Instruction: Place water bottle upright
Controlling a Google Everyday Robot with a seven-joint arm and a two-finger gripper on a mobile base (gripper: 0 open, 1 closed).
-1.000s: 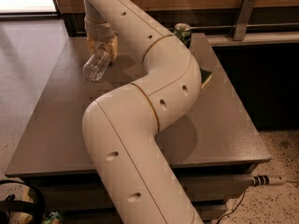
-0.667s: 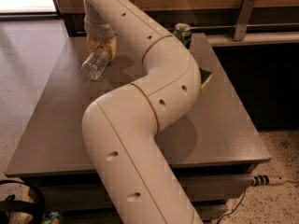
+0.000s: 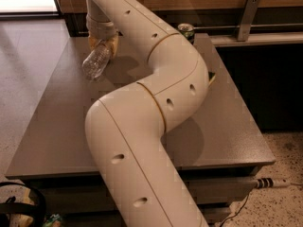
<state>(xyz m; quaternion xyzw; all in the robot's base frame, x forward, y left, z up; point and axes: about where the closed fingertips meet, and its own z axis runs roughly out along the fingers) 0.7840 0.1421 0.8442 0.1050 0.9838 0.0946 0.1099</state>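
The water bottle (image 3: 96, 62) is a clear ribbed plastic bottle, held tilted above the far left part of the grey table (image 3: 227, 122), its free end pointing down and toward the camera. My gripper (image 3: 105, 45) is at the far left of the table, hanging from the cream arm, and is shut on the bottle's upper end. The bottle's cap and label are hidden by the gripper. The big cream arm (image 3: 156, 103) crosses the middle of the view.
A green drink can (image 3: 187, 30) stands upright at the table's far edge, right of the arm. A yellow-green object (image 3: 211, 77) peeks out behind the arm's elbow. A wood-panelled wall and a metal bracket (image 3: 246, 16) are behind the table.
The bottle has shifted slightly with the gripper, lifting a bit and swinging left. The arm has barely moved.
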